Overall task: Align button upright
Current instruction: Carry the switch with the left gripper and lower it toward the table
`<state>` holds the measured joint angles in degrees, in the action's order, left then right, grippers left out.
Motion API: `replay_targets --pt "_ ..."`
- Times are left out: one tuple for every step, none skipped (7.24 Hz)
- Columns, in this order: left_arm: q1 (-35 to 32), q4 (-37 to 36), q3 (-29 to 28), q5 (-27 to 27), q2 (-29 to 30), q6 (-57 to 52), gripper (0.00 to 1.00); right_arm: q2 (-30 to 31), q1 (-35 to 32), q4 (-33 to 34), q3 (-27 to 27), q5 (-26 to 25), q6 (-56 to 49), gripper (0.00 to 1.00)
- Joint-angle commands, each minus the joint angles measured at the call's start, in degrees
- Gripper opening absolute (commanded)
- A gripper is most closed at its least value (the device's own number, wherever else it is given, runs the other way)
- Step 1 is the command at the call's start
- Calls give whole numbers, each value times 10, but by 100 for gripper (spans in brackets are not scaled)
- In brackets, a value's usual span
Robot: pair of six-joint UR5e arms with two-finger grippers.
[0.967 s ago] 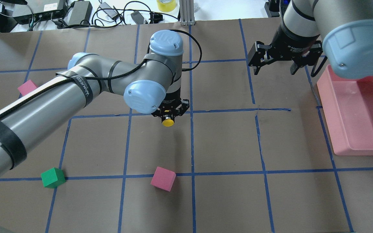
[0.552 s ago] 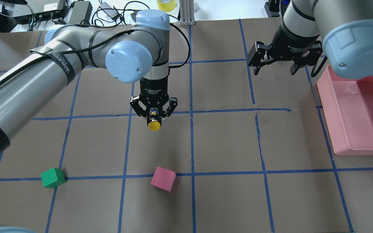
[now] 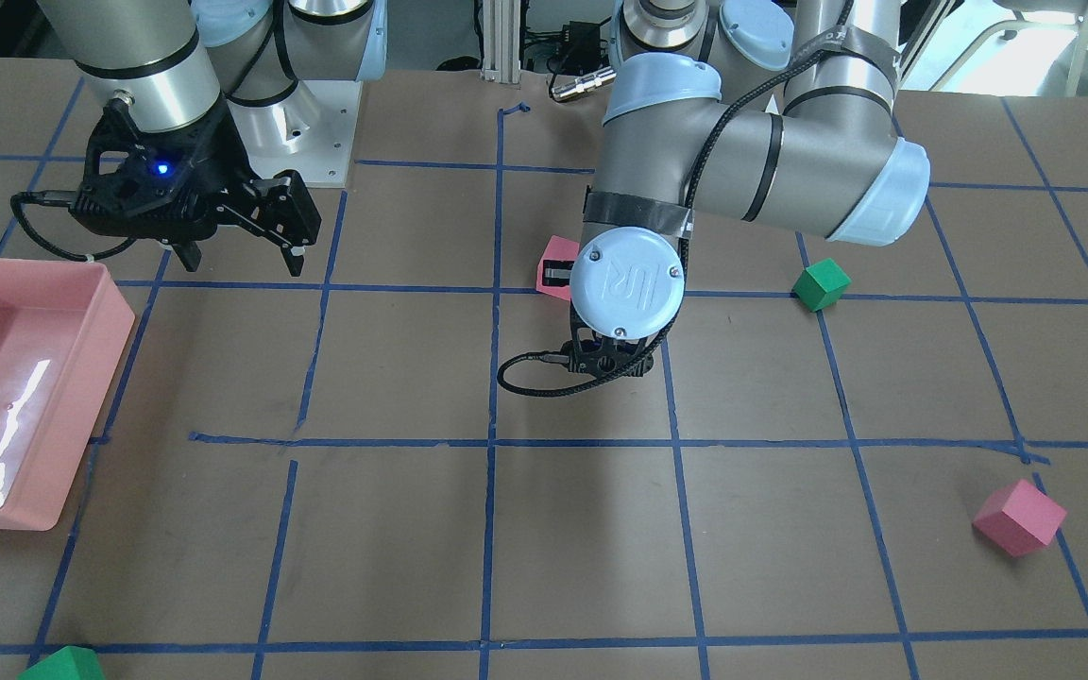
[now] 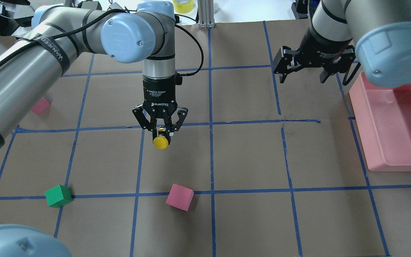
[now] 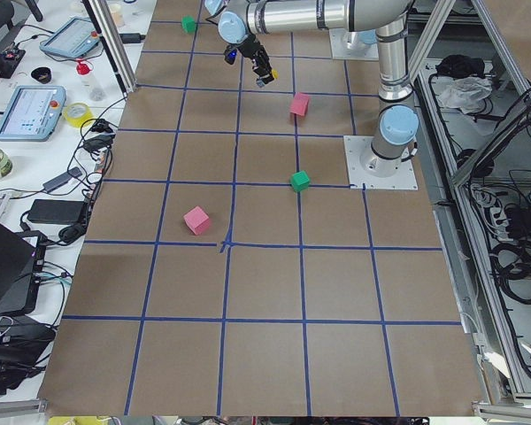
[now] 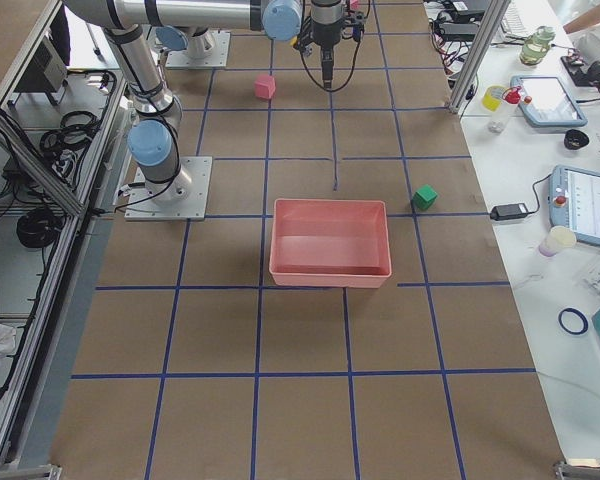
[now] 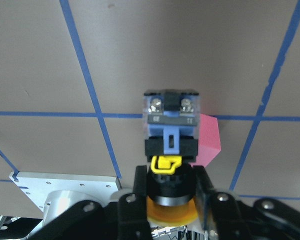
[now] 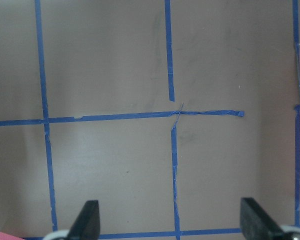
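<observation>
My left gripper (image 4: pixel 161 136) points down over the middle of the table and is shut on the button (image 4: pixel 161 142). In the left wrist view the fingers (image 7: pixel 204 192) clamp the black neck. The yellow cap (image 7: pixel 170 212) is on the camera's side and the black-grey base (image 7: pixel 171 117) points away, so the button lies sideways, above the paper. In the front view the wrist hides the button and most of the left gripper (image 3: pixel 612 357). My right gripper (image 4: pixel 303 79) is open and empty, hovering at the far right; it also shows in the front view (image 3: pixel 242 260) and its own wrist view (image 8: pixel 171 225).
A pink tray (image 4: pixel 387 157) stands at the right edge. A pink cube (image 4: pixel 179 197) and a green cube (image 4: pixel 58 196) lie near the front tape line. Another pink cube (image 4: pixel 41 106) lies at the left. Blue tape lines grid the brown paper.
The left arm swung back and to the left and the wrist turned. The gripper, with the button in it, moved left and slightly nearer. The right arm has not moved.
</observation>
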<state>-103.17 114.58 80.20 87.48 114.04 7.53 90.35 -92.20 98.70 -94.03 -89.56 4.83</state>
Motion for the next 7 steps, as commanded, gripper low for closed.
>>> replay_targets --pt "3 34 -3 -3 20 -70 0 0 0 0 0 0 0 100" --pt "3 34 -3 -1 38 -85 0 0 0 0 -1 -1 0 100" --pt "3 31 -4 4 59 -115 0 1 0 0 -1 -1 0 100" --pt "3 21 -6 15 78 -119 0 1 0 0 -1 0 0 100" --pt "3 12 -13 35 100 -138 0 1 0 0 -1 0 0 100" --pt "3 12 -27 71 112 -153 0 1 0 0 -1 0 0 100" --pt "3 12 -46 78 130 -161 0 0 0 0 -2 0 -1 100"
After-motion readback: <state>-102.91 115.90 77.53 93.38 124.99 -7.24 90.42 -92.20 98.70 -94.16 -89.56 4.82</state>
